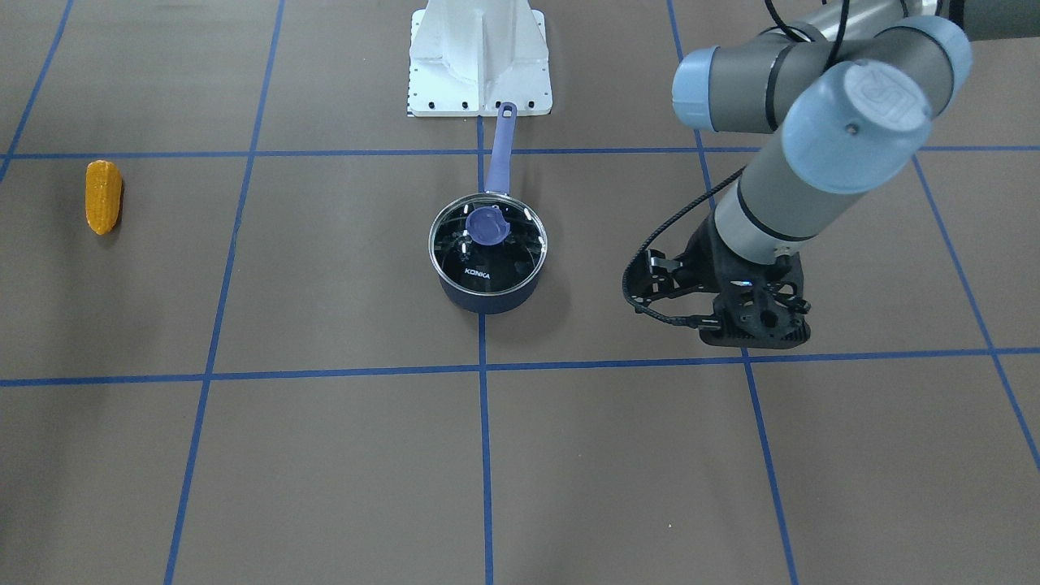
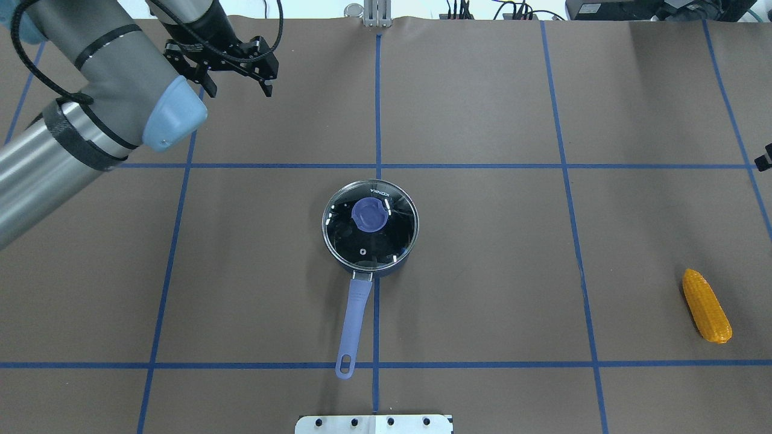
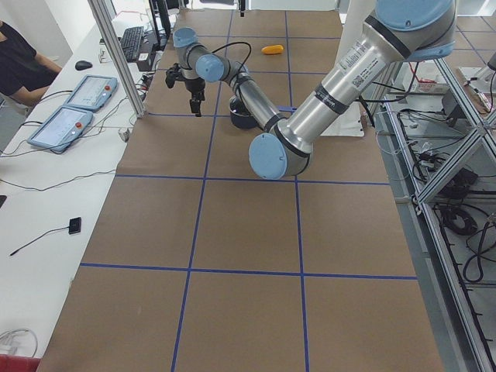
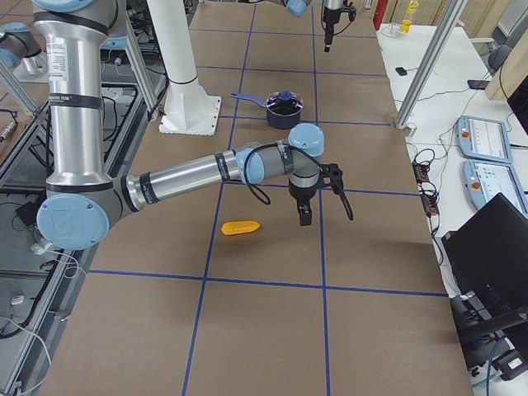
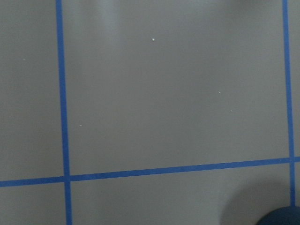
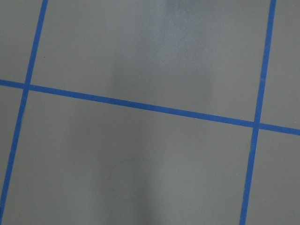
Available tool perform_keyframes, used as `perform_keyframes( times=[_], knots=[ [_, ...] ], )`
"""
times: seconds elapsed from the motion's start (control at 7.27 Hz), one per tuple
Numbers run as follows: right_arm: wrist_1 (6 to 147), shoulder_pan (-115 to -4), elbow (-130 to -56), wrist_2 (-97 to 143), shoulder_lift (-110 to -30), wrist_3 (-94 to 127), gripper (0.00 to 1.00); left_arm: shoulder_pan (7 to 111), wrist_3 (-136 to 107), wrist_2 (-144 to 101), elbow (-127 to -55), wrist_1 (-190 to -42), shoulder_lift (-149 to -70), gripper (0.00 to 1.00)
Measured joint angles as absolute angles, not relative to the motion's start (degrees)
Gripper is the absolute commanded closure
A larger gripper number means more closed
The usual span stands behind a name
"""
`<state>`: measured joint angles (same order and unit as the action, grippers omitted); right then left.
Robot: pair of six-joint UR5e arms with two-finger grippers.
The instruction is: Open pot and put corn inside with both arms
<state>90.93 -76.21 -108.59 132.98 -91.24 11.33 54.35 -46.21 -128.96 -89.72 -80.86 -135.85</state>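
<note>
Exterior front-facing: the pot (image 1: 487,299) stands upright on the tabletop (image 1: 341,455) with its glass lid (image 1: 475,264) seated. The blue knob (image 1: 487,224) is unobstructed and the handle (image 1: 500,154) points toward the robot's base. The left end effector (image 1: 751,321) hangs high beside the pot on the robot's left, clear of it. The corn (image 1: 104,197) lies well apart from the pot on the robot's right, untouched.

Overhead exterior: the left end effector (image 2: 239,89) has its two fingers spread with nothing between them, on the pot's far side from the robot. Only a sliver of the right end effector (image 2: 765,160) enters at the frame edge, so I cannot tell whether it is spread or closed.

Exterior right: the right end effector (image 4: 322,206) hovers near the corn without contact, and both are well apart from the pot.

Exterior left: the pot is partly hidden behind the left arm.

Wrist views: these show bare tabletop and blue tape lines (image 5: 63,93). A dark rounded edge in the corner of the left wrist view may be the pot, but this is not certain.

Assessment: the step in hand is judged to be lid removal, not yet begun. Recommended practice:
- Centre the left end effector over the knob, fingers straddling it.
- Descend vertically and close firmly.
- Lift straight up so the lid clears the rim without dragging the pot.
- Carry the lid to the pot's left, clear of the corn's path.
- Grip the corn across its width near the middle
</note>
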Motion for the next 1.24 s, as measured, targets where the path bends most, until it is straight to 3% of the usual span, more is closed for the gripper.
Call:
perform_keyframes(
  times=[1.24],
  knots=[
    [91.0,-60.1,-112.3,130.0,-97.6,14.5,0.01,40.5,-48.9,-119.1,-87.4,-73.5,-146.5,0.02]
  ],
)
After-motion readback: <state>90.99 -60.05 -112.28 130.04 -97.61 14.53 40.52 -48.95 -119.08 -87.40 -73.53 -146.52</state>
